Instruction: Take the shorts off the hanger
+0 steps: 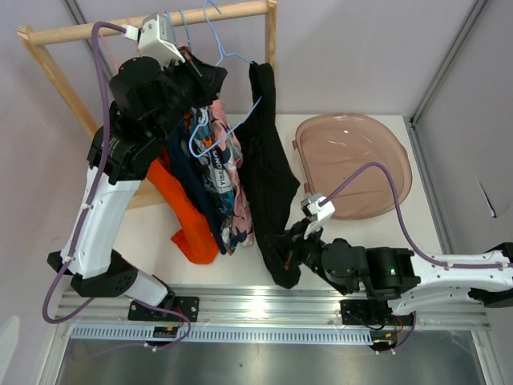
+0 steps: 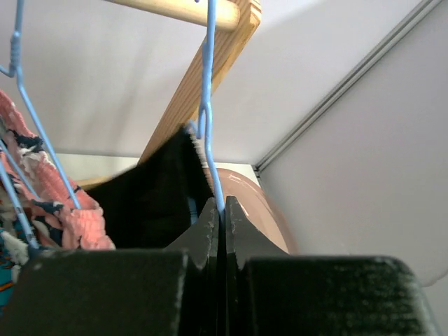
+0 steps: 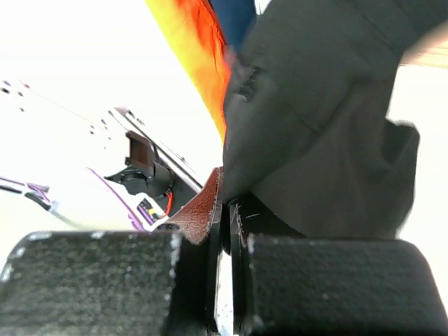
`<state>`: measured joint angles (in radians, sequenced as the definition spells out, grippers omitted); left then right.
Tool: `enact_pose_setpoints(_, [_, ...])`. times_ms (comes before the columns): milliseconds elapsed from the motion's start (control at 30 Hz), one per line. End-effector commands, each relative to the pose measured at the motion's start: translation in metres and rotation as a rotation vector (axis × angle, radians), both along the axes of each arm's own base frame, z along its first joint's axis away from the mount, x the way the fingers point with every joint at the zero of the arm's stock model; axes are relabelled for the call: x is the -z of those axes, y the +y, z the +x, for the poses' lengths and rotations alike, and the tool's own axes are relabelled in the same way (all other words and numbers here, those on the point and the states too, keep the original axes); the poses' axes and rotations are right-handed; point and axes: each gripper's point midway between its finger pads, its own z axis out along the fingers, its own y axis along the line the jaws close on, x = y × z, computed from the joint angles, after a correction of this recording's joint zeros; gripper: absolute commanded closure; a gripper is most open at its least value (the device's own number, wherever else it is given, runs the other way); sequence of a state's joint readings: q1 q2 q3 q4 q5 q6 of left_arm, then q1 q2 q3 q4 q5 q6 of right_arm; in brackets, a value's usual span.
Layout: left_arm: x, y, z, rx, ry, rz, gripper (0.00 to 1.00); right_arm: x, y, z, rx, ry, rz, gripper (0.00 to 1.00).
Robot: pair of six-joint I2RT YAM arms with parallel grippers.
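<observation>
The black shorts (image 1: pixel 272 176) hang on a blue wire hanger (image 1: pixel 232 56) at the right end of the wooden rail (image 1: pixel 216 14). My left gripper (image 1: pixel 207 74) is raised at the rail and shut on that hanger's wire (image 2: pixel 208 84), just left of the black shorts' top (image 2: pixel 154 203). My right gripper (image 1: pixel 282 245) is low near the table's front and shut on the black shorts' lower edge (image 3: pixel 322 126). The pink floral shorts (image 1: pixel 238 200), teal-orange-white shorts (image 1: pixel 204 128), navy shorts (image 1: pixel 188 176) and orange shorts (image 1: pixel 188 220) hang bunched to the left.
A translucent pink basin (image 1: pixel 353 164) lies on the table right of the rack, and shows behind the jaws in the left wrist view (image 2: pixel 255 203). The rack's slanted wooden leg (image 1: pixel 60 80) stands at the left. Other blue hangers (image 1: pixel 210 132) hang among the garments.
</observation>
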<state>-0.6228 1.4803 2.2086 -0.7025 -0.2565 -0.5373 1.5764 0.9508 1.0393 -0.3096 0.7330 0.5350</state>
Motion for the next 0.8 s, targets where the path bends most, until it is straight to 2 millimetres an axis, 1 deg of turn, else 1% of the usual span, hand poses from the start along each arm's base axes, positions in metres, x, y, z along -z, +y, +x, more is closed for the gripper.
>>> enact_pose_setpoints(0, [-0.046,0.016,-0.006,-0.046,-0.136,-0.038,1.0,-0.01,-0.019,0.014,0.154,-0.008,0.032,1.0])
enact_pose_setpoints(33, [-0.048,0.015,-0.012,-0.022,-0.137,-0.051,1.0,-0.015,-0.022,0.022,0.198,-0.028,0.026,1.0])
enact_pose_setpoints(67, [-0.039,0.004,-0.014,0.034,-0.114,-0.044,1.0,-0.021,-0.023,0.028,0.219,-0.043,0.036,1.0])
enact_pose_setpoints(100, [-0.037,0.0,-0.02,0.068,-0.097,-0.067,1.0,-0.025,-0.026,0.037,0.242,-0.082,0.008,1.0])
enact_pose_setpoints(133, [-0.036,-0.004,-0.025,0.102,-0.091,-0.074,1.0,-0.027,-0.03,0.059,0.294,-0.095,-0.007,1.0])
enact_pose_setpoints(167, [-0.025,-0.009,-0.031,0.14,-0.064,-0.072,1.0,-0.043,-0.033,0.073,0.319,-0.103,0.024,1.0])
enact_pose_setpoints(200, [-0.024,-0.017,-0.042,0.211,-0.055,-0.081,1.0,-0.051,-0.036,0.087,0.335,-0.112,0.03,1.0])
enact_pose_setpoints(233, [-0.013,-0.02,-0.046,0.237,-0.02,-0.068,1.0,-0.06,-0.041,0.103,0.35,-0.125,0.027,1.0])
enact_pose_setpoints(267, [-0.012,-0.019,-0.056,0.264,-0.007,-0.073,1.0,-0.083,-0.052,0.133,0.385,-0.141,0.058,1.0])
enact_pose_setpoints(300, [-0.004,-0.028,-0.067,0.339,0.016,-0.059,1.0,-0.098,-0.06,0.147,0.402,-0.166,0.068,1.0])
enact_pose_setpoints(333, [0.012,-0.032,-0.072,0.367,0.064,-0.037,1.0,-0.113,-0.068,0.162,0.423,-0.202,0.054,1.0])
enact_pose_setpoints(367, [0.019,-0.033,-0.088,0.419,0.076,-0.029,1.0,-0.146,-0.084,0.186,0.465,-0.244,0.077,1.0])
enact_pose_setpoints(400, [0.034,-0.036,-0.092,0.438,0.107,-0.012,1.0,-0.163,-0.092,0.197,0.481,-0.269,0.08,1.0])
enact_pose_setpoints(433, [0.035,-0.034,-0.102,0.456,0.103,-0.012,1.0,-0.181,-0.1,0.207,0.5,-0.297,0.086,1.0])
enact_pose_setpoints(467, [0.033,-0.034,-0.11,0.48,0.083,-0.014,1.0,-0.184,-0.109,0.231,0.527,-0.315,0.035,1.0])
enact_pose_setpoints(500, [0.034,-0.028,-0.123,0.496,0.071,-0.02,1.0,-0.229,-0.124,0.23,0.55,-0.381,0.098,1.0])
enact_pose_setpoints(533, [0.041,-0.027,-0.127,0.508,0.079,-0.02,1.0,-0.245,-0.131,0.237,0.565,-0.409,0.109,1.0])
enact_pose_setpoints(567, [0.037,-0.024,-0.132,0.512,0.056,-0.032,1.0,-0.256,-0.139,0.243,0.577,-0.428,0.104,1.0])
enact_pose_setpoints(600, [0.035,-0.018,-0.139,0.509,0.044,-0.037,1.0,-0.282,-0.155,0.254,0.61,-0.469,0.131,1.0])
enact_pose_setpoints(667, [0.037,-0.013,-0.141,0.495,0.04,-0.026,1.0,-0.294,-0.168,0.266,0.629,-0.482,0.131,1.0])
enact_pose_setpoints(700, [0.039,-0.011,-0.142,0.489,0.047,-0.018,1.0,-0.298,-0.183,0.275,0.661,-0.49,0.126,1.0])
enact_pose_setpoints(733, [0.038,-0.007,-0.144,0.48,0.041,-0.016,1.0,-0.305,-0.185,0.283,0.661,-0.503,0.131,1.0])
enact_pose_setpoints(767, [0.041,-0.005,-0.143,0.47,0.044,-0.003,1.0,-0.303,-0.191,0.289,0.672,-0.497,0.119,1.0])
